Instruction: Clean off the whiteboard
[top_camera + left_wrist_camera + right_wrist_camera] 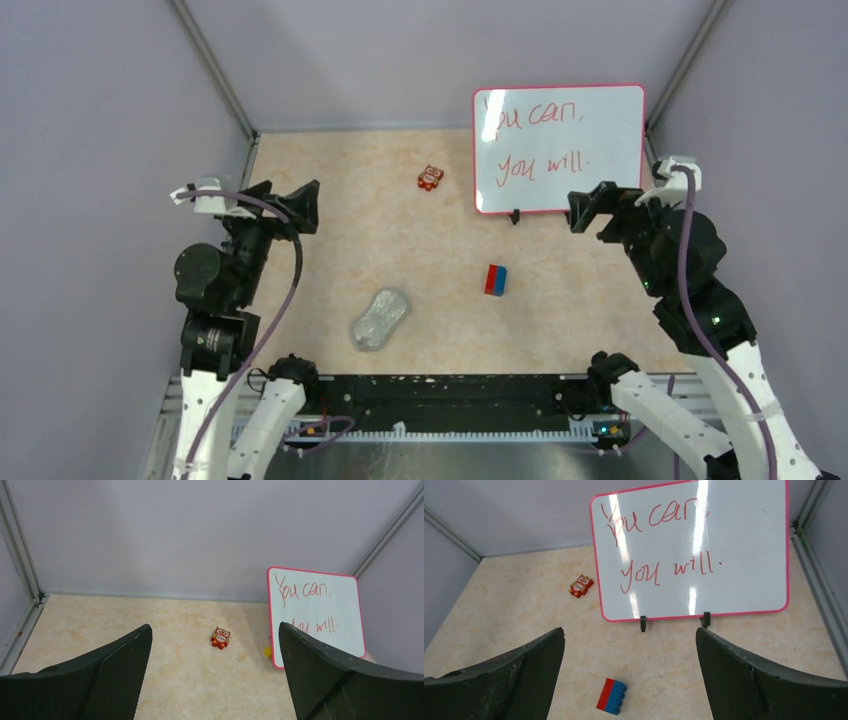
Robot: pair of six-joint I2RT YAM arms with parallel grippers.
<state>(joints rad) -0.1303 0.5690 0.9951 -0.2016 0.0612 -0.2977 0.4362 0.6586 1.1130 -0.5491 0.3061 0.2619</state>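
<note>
The stiff, slick, light-looking board [610, 140] on small feet [642, 624] would likely tip when rubbed, so steady its frame [597, 560]; both arms' jaws gape empty.

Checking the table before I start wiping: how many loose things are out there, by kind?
Whiteboard: 1
Owl figure: 1
Red-and-blue brick: 1
Crumpled shiny wad: 1
Small yellow item, half hidden at the board's lower corner: 1
Total: 5
</note>
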